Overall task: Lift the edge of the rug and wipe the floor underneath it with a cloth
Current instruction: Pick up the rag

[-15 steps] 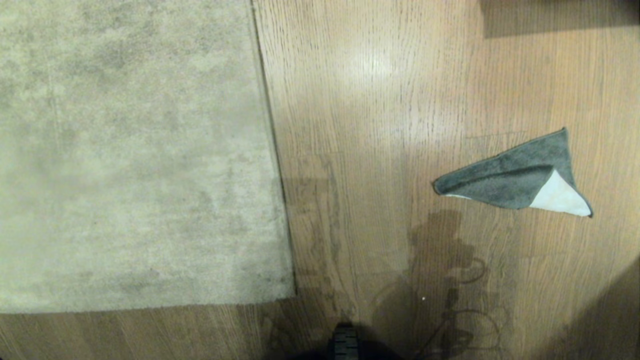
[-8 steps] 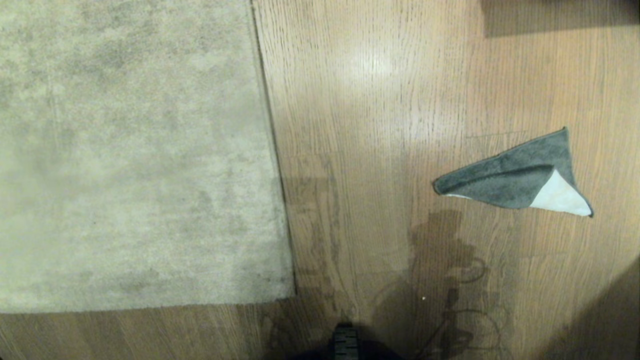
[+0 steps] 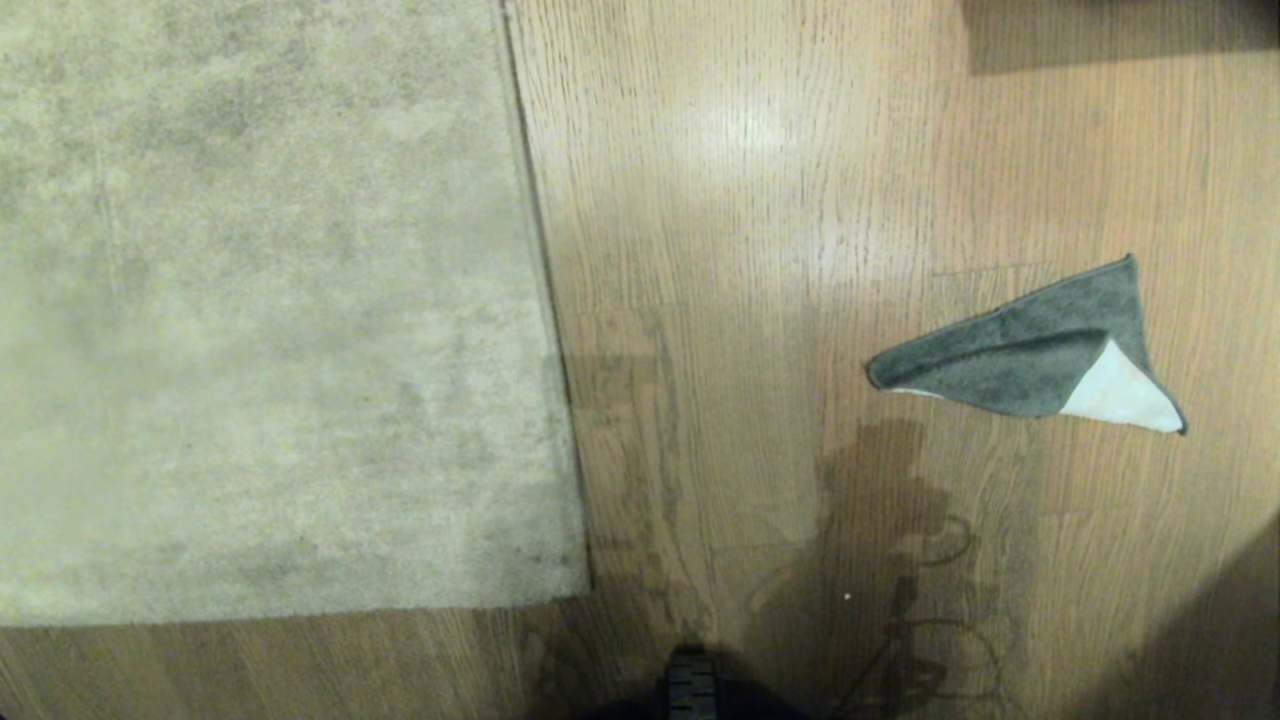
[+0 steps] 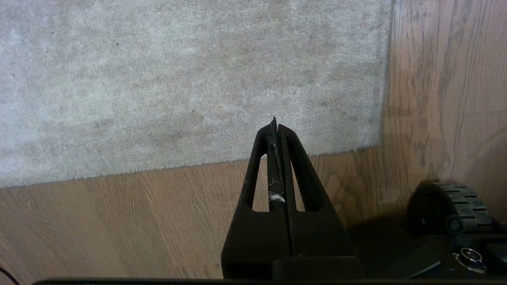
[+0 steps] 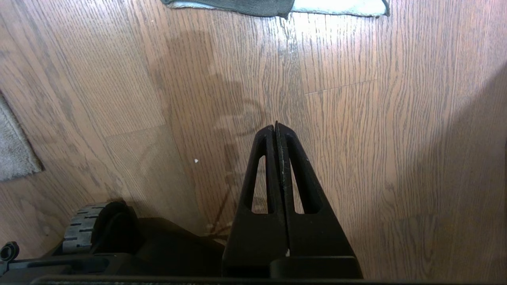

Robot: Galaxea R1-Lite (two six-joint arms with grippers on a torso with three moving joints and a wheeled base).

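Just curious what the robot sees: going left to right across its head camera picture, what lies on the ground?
Rug → rug edge → bare floor → cloth, folded with a pale corner showing.

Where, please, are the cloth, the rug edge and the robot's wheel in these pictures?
the cloth (image 3: 1010, 370): head view, on its dark grey face.
the rug edge (image 3: 545, 300): head view, on the long border beside the floor.
the wheel (image 4: 455, 202): left wrist view, on its ribbed tread.
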